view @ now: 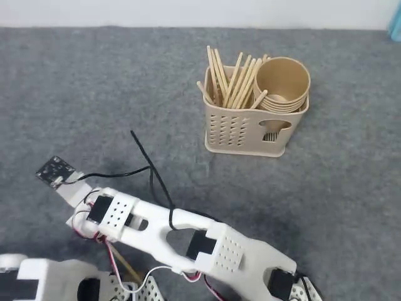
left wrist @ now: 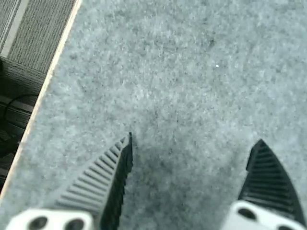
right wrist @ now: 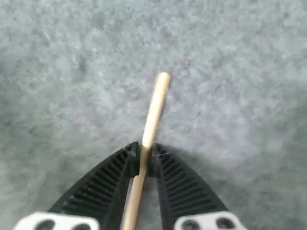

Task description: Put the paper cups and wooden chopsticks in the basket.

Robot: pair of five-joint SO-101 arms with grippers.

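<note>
The basket, beige with small holes in its wall, stands upright on the grey mat in the far part of the table. It has two compartments. The left one holds a bundle of wooden chopsticks, which stand on end and lean in different directions above the rim. The right one holds a stack of paper cups, nested one in another with the mouth upward, and the stack touches the chopsticks beside it. Well apart from the basket, on the near side and to its left, a white arm lies across the mat, and a black cable runs from it in the direction of the basket. Under this arm a short piece of a tan stick shows on the mat; whether it is the one in the gripper cannot be told. In the right wrist view the right gripper has its jaws closed on a single chopstick, which passes between the two black fingertips, and its rounded end reaches out over the mat. In the left wrist view the left gripper has its jaws wide apart with nothing between them, above bare mat, close to the pale table edge.
</note>
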